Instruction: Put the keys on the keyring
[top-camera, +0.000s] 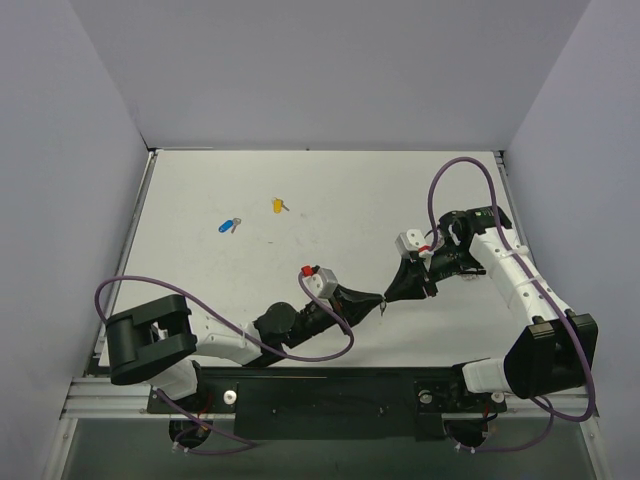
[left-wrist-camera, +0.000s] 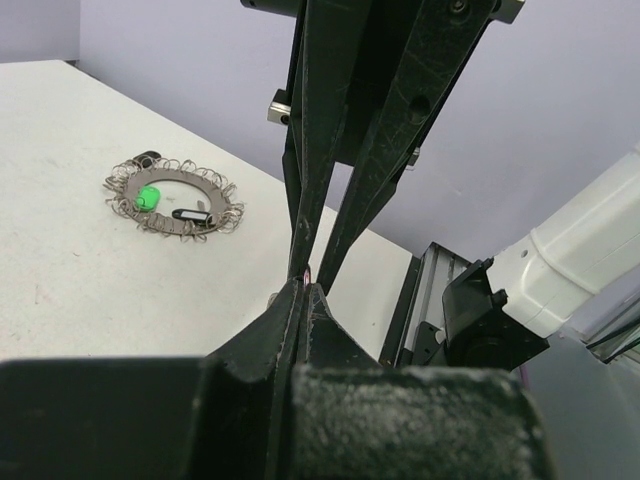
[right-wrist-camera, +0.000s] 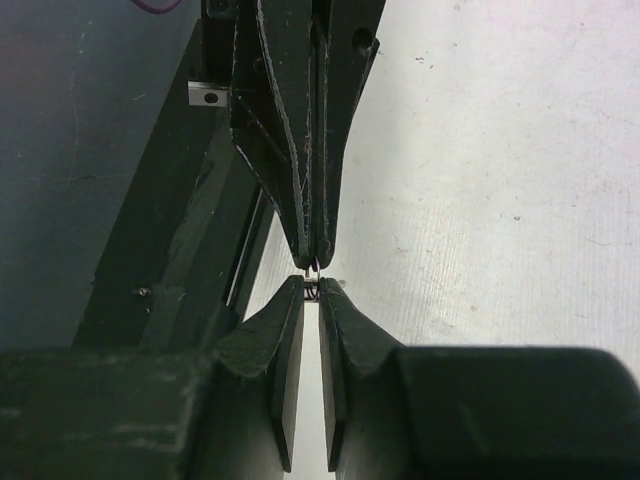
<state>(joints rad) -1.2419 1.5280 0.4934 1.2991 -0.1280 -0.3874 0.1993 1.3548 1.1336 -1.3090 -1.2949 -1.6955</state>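
Top external view: the left gripper (top-camera: 380, 303) and right gripper (top-camera: 391, 296) meet tip to tip over the near middle of the table (top-camera: 340, 190). The left one points right and the right one points left and toward the near edge.

Right wrist view: a tiny metal bit (right-wrist-camera: 312, 290) sits exactly where the two sets of tips meet. The right gripper's fingers stand narrow, with only a thin slit of table showing between them, and they pinch the bit at their very ends. The left gripper comes down from above with its fingers pressed together, its tip on the top of the same bit. The bit is too small to tell whether it is a ring or a key.

Two keys lie well away from both grippers, beyond the left gripper toward the far left of the table. They are the blue key (top-camera: 229, 226) and the yellow key (top-camera: 279, 205), near each other but apart.

Left wrist view: the green key (left-wrist-camera: 148, 197) lies on the table, beyond the tips and off to their left. It rests inside a grey ring (left-wrist-camera: 178, 176) fringed with wire loops, next to a small black tag (left-wrist-camera: 192, 214).
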